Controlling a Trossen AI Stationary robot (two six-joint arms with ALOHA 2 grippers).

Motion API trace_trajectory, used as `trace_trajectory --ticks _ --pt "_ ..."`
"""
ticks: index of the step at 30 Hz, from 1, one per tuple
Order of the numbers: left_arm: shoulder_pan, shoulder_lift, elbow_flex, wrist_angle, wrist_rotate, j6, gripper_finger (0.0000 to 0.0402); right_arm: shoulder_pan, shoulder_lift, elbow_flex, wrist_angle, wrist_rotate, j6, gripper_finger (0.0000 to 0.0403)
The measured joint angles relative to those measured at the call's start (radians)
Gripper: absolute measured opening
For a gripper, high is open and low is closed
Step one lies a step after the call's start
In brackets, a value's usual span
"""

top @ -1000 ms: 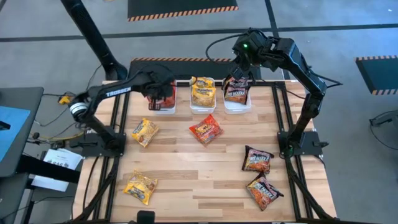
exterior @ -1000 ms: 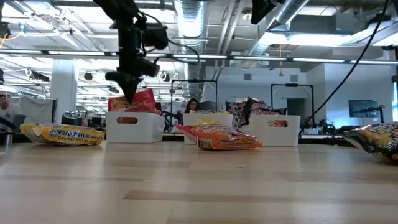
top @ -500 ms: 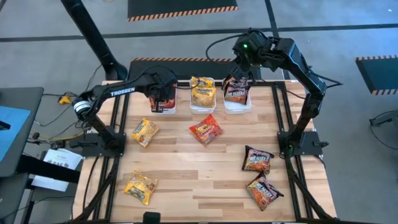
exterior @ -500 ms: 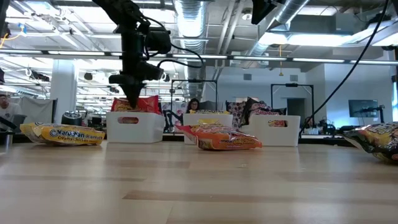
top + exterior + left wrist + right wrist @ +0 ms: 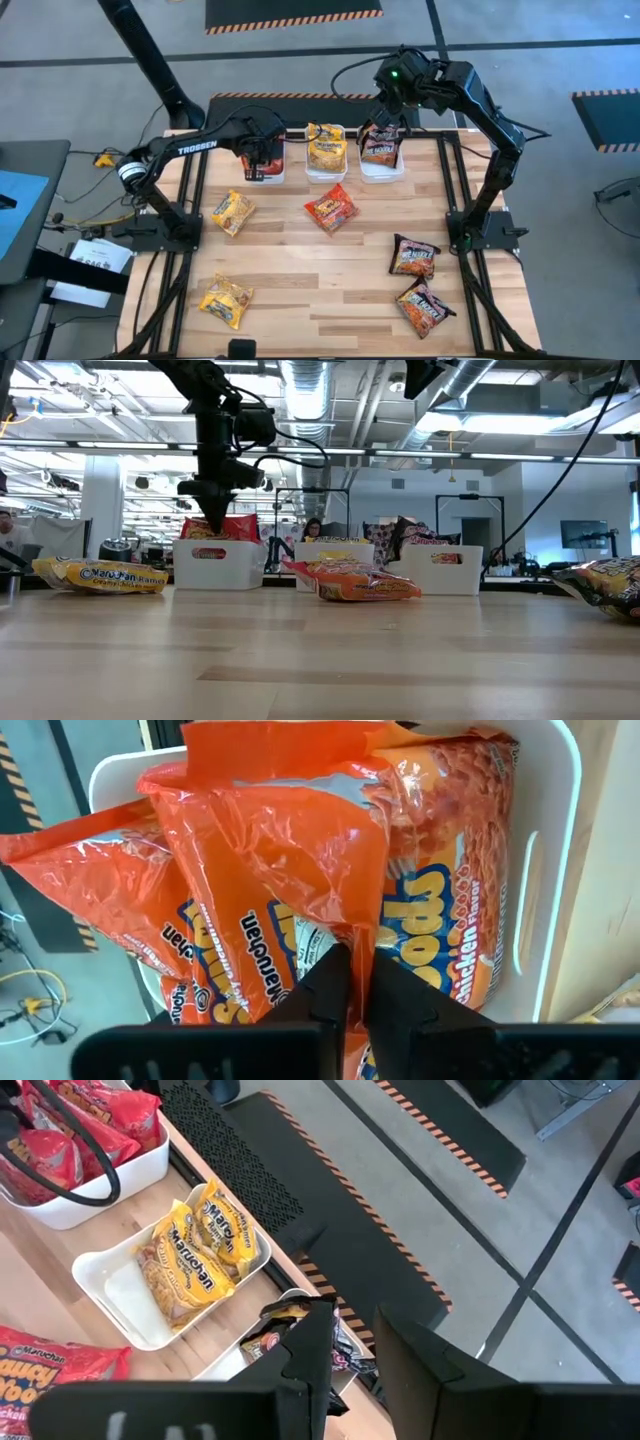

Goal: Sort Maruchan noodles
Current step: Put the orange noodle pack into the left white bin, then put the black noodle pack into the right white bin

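— Report the left gripper.

— My left gripper [image 5: 350,982] sits over the leftmost white tub [image 5: 262,172] at the far edge of the table [image 5: 320,290]. Its jaws are pinched tight on the crinkled edge of a red packet [image 5: 290,850], which hangs into that tub among other red packets [image 5: 80,895]. In the low view the packet's top shows above the tub's rim, under the gripper.

— And the right?

— My right gripper [image 5: 350,1345] hangs above the rightmost tub [image 5: 381,166], at the same far edge. Its jaws stand apart with nothing between them. Dark packets [image 5: 380,145] lie in that tub below it.

— The remaining stock?

— The middle tub [image 5: 326,170] holds yellow packets [image 5: 200,1260]. Loose on the table I count one red packet [image 5: 331,208] near the centre, just in front of the middle tub; two yellow packets on the left side, one [image 5: 231,212] near the tubs and one [image 5: 226,300] toward the near edge; and two dark packets on the right side, one [image 5: 414,256] behind the other [image 5: 424,307], well apart from the tubs.
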Motion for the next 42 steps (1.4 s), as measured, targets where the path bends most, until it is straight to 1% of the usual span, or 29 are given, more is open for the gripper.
trace_trajectory --ticks 4,9,11,14,16,17,22,25,29,37,40,42 --pt "0.000 0.000 0.000 0.000 0.018 -0.009 0.0046 0.000 0.000 0.000 0.000 -0.001 0.019 0.0104" --pt "0.000 0.000 0.000 0.000 0.034 -0.070 0.0090 0.004 0.000 0.000 0.000 -0.004 0.034 0.0104" --pt "-0.001 0.000 0.000 0.000 0.015 -0.098 0.0107 0.010 0.000 0.000 0.000 -0.005 0.045 0.0104" --pt "-0.005 0.000 0.000 0.000 -0.064 -0.145 0.0122 0.024 0.000 0.000 0.000 -0.006 0.046 0.0104" --pt "-0.009 -0.005 -0.001 -0.008 -0.111 -0.171 0.0126 0.032 0.000 0.000 0.000 -0.006 0.046 0.0104" --pt "-0.012 -0.010 -0.001 -0.013 -0.118 -0.178 0.0127 0.036 0.000 0.000 0.000 -0.006 0.045 0.0104" --pt "-0.020 -0.050 -0.001 -0.012 -0.080 -0.215 0.0128 0.060 0.000 0.000 -0.029 -0.006 0.005 0.0104" --pt "-0.021 -0.086 -0.001 -0.012 -0.066 -0.239 0.0128 0.076 0.000 0.000 -0.064 -0.009 0.007 0.0104" --pt "-0.025 -0.142 -0.001 -0.012 -0.067 -0.290 0.0128 0.080 0.000 0.000 -0.132 -0.073 0.060 0.0104" --pt "-0.066 -0.271 -0.001 -0.009 -0.066 -0.364 0.0128 0.096 0.000 0.001 -0.124 -0.252 0.091 0.0104" --pt "-0.077 -0.310 -0.001 -0.009 -0.064 -0.412 0.0128 0.119 0.000 0.001 -0.124 -0.269 0.095 0.0104" --pt "-0.078 -0.331 -0.001 -0.009 -0.036 -0.432 0.0128 0.138 -0.003 0.001 -0.124 -0.269 0.116 0.0104"
